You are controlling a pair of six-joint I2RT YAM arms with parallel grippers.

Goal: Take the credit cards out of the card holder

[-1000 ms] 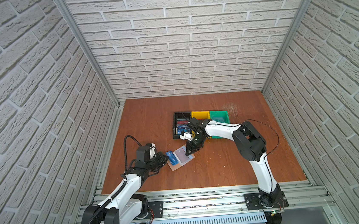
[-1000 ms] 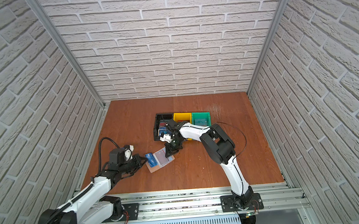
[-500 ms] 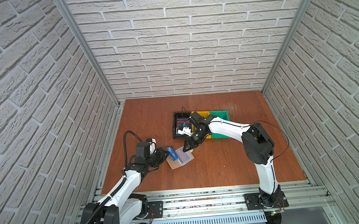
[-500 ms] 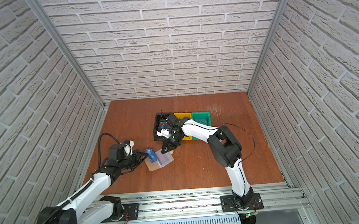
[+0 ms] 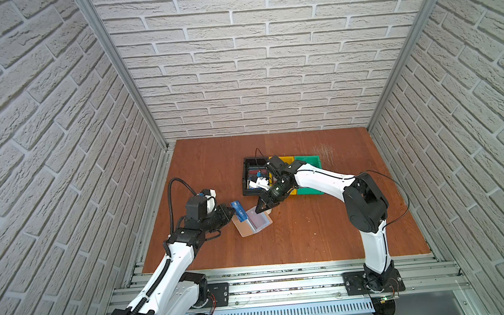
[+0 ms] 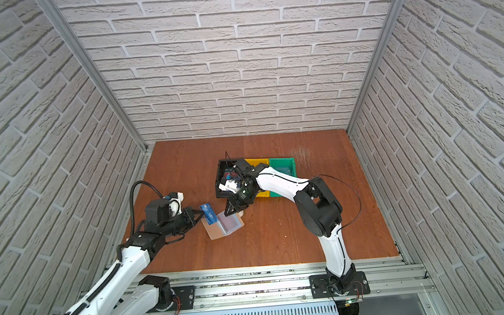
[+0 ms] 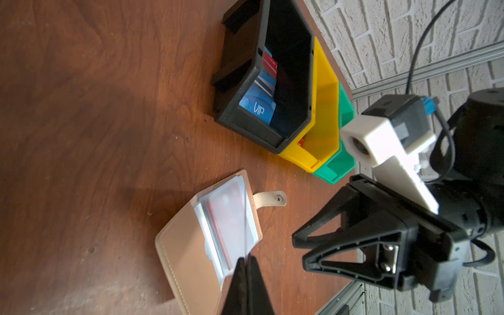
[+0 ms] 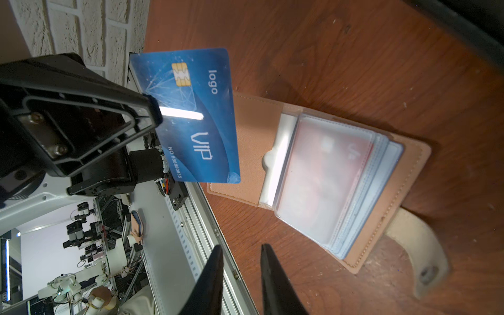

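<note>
Bins (image 7: pixel 242 54) three; sleeves (image 8: pixel 327 177) perhaps four; one card (image 8: pixel 191 117) gripped.

— What sort of place are we looking at here?
— A robotics lab. Brick-pattern panels (image 5: pixel 268 69) are boxing in a wooden tabletop (image 5: pixel 313 237), white robot arms (image 5: pixel 373 241) are standing bolted to an aluminium rail (image 5: pixel 286 283), and more robot rigs (image 8: pixel 79 231) are sitting on benches beyond.

Red card (image 8: pixel 327 174), hazy inside card holder (image 8: pixel 253 141)
</note>
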